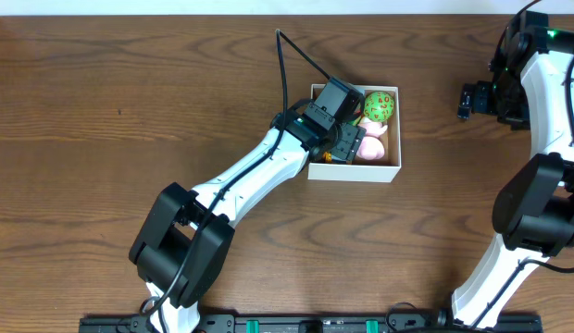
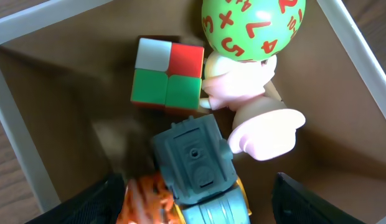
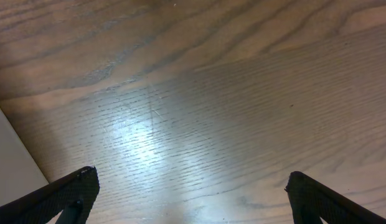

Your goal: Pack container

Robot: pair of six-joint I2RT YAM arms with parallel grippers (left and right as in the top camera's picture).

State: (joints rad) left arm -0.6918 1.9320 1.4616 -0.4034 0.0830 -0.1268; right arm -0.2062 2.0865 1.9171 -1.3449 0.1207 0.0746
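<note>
Overhead, the brown wood-grain surface (image 1: 102, 111) fills nearly the whole picture, with a thin pale strip past its far edge and a black rail (image 1: 268, 325) along its near edge. The container (image 1: 361, 173), a square white-walled box with a brown inside, stands on the surface a little right of the middle. The left arm (image 1: 250, 176) reaches slantwise up to it, so that the left fingers (image 2: 96, 202) hang inside its open top. In the left wrist view those fingers are spread wide, one at each lower corner of the picture, gripping nothing. Between them, low in the box, lies a grey toy vehicle (image 2: 193, 162) with an orange part just beside the left-hand finger; whether it touches that finger cannot be told. Ahead of the fingers sits a cube (image 2: 168, 71) with white, red and green faces. On the right-hand finger's side a pink toy (image 2: 255, 106) touches the cube, with a green ball (image 2: 252, 28) marked in red numbers against its far side. The right arm (image 1: 546, 139) stands well apart from the container, at the right edge of the surface. The right fingers (image 3: 62, 196) are apart too, holding nothing, over wood grain that carries a soft bright glare between them. A pale wedge (image 3: 9, 155) shows beyond the left-hand finger, too little of it to name.
</note>
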